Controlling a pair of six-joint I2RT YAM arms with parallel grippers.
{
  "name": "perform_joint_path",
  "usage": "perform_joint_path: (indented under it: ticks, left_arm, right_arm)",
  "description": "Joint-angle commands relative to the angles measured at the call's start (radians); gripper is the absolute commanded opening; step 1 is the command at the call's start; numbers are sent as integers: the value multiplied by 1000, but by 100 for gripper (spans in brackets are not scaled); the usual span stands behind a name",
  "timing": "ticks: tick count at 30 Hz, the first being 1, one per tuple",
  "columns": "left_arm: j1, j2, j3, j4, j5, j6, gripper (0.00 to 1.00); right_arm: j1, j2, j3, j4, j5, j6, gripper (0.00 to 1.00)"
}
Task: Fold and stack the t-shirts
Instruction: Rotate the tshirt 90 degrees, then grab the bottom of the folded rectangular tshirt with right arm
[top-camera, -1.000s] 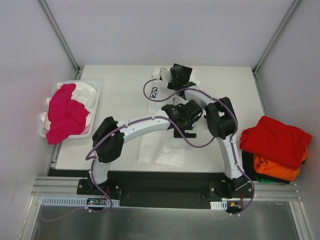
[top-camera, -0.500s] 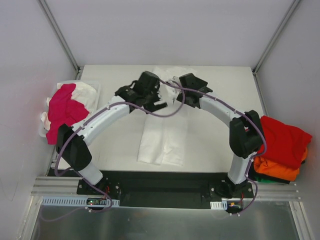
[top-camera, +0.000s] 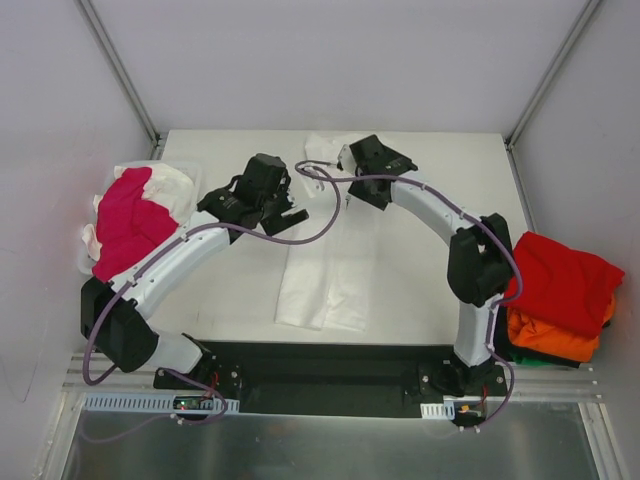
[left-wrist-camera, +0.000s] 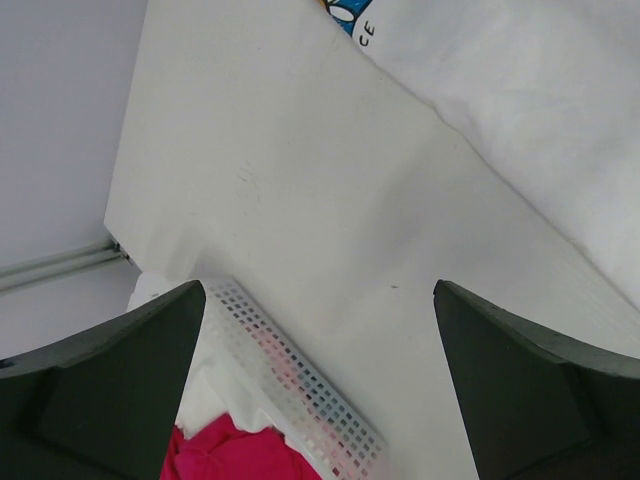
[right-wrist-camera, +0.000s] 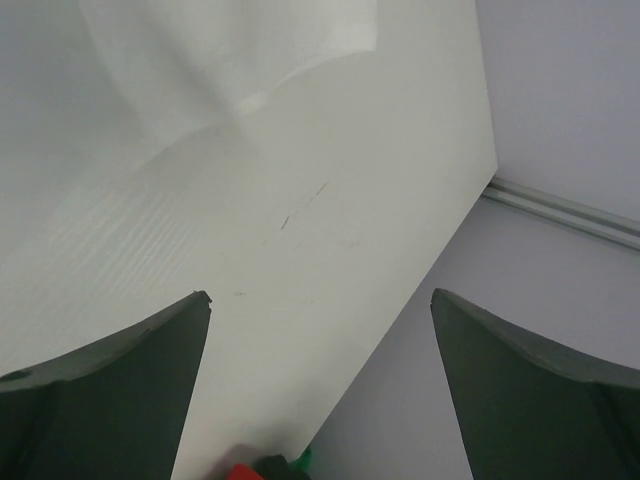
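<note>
**Both claws open and empty, the left one beside the white tee**

Flat on the white tabletop (top-camera: 240, 300), about mid-way across: long white cloth t-shirt (top-camera: 325, 285), folded into a narrow strip running from the far edge toward the near edge. In the left wrist view, a scrap of blue print with the letters "CE" at the top edge of that same cloth.

At the tabletop's left edge: white perforated plastic basket (top-camera: 194, 190). Heaped inside and spilling over the near rim: magenta-pink t-shirt (top-camera: 130, 225). Behind the pink: crumpled white cloth (top-camera: 168, 182).

At the right edge, partly past it: stack topped by a red t-shirt (top-camera: 560, 275), with an orange t-shirt (top-camera: 555, 338) directly under it. At the very bottom, something dark with a sliver of green, too little showing to name.

Spread wide, nothing between the fingers: left claw (left-wrist-camera: 320, 285). Hovering over bare tabletop between the basket and the white strip, nearer the strip's far part, touching neither. In its own camera: basket corner and pink cloth low down, white cloth upper right.

Likewise spread wide, gripping nothing: right claw (right-wrist-camera: 320, 295). Up over the far end of the white strip, near the back edge. In its own camera: bare tabletop below, a corner of white cloth at upper left, the tabletop's edge slanting down the right side, a speck of red and green at the bottom
</note>
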Motion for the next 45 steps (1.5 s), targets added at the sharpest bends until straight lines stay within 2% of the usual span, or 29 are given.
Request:
perform_joint_path:
  ticks: [1, 5, 8, 11, 13, 15, 18, 19, 22, 26, 29, 31, 33, 35, 36, 45]
  left_arm:
    - [-53, -144, -4, 67, -23, 0, 99]
    - [-235, -142, -39, 54, -118, 36, 99]
    - [-305, -104, -85, 54, -160, 40, 99]
    - [-319, -69, -116, 60, -182, 24, 99]
    - [-295, -63, -131, 73, -202, 30, 99]
    - [-253, -76, -128, 98, -190, 21, 99]
    - [-129, -90, -76, 129, -154, 7, 99]
    - [-54, -92, -24, 135, -140, 3, 99]
    - [75, -78, 91, 147, -91, -11, 99]
    - [182, -4, 219, 155, -52, -20, 99]
    - [215, 121, 321, 155, -89, -34, 99]
    - [218, 221, 384, 156, -113, -63, 99]
    - [218, 302, 432, 156, -121, -103, 99]
    - [219, 362, 455, 164, -140, -126, 99]
    - [229, 378, 473, 169, -146, -131, 99]
    - [302, 444, 455, 181, -115, -152, 99]
  right_arm:
    - [-94, 189, 285, -177, 111, 8, 97]
    - [-114, 324, 550, -282, 77, 19, 97]
    - [-113, 353, 627, -287, 74, 15, 97]
    - [-126, 323, 611, -283, 76, 22, 97]
    - [-152, 272, 550, -254, 65, 30, 97]
    - [-169, 177, 412, -210, 54, 28, 97]
    - [-168, 42, 200, -161, 51, 24, 97]
    - [-166, 9, 152, -153, 48, 24, 97]
    - [-154, -99, -39, -132, 57, 33, 97]
    - [-117, -232, -240, -102, 17, 44, 97]
    - [-21, -315, -366, -119, -53, 61, 97]
    - [94, -334, -403, -138, -64, 82, 97]
    - [227, -331, -409, -132, -46, 90, 97]
    - [304, -322, -405, -116, -30, 85, 97]
    - [362, -315, -397, -115, -27, 87, 97]
    - [597, -213, -333, -150, -64, 134, 97]
